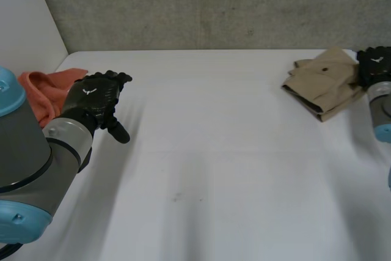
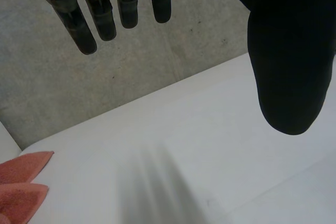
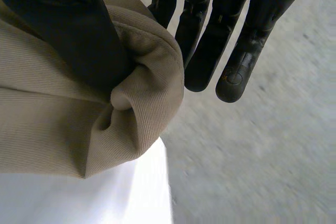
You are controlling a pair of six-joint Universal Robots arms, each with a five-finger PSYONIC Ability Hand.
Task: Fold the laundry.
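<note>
My right hand (image 3: 68, 30) has its fingers (image 3: 241, 61) straight and a little apart, reaching past the folded tan garment (image 3: 58, 124). The thumb is sunk into a soft fold at its edge, which I judge a pinch, not a press. The garment lies under the palm near the table's (image 1: 201, 151) far right corner, its long side slanting toward the middle. My left hand (image 1: 91, 99) hovers slack-fingered, holding nothing. The crumpled orange cloth (image 1: 43, 90) lies just beside it, toward the left edge. So the left is nearer the unfolded piece, and the middle is free for spreading it.
</note>
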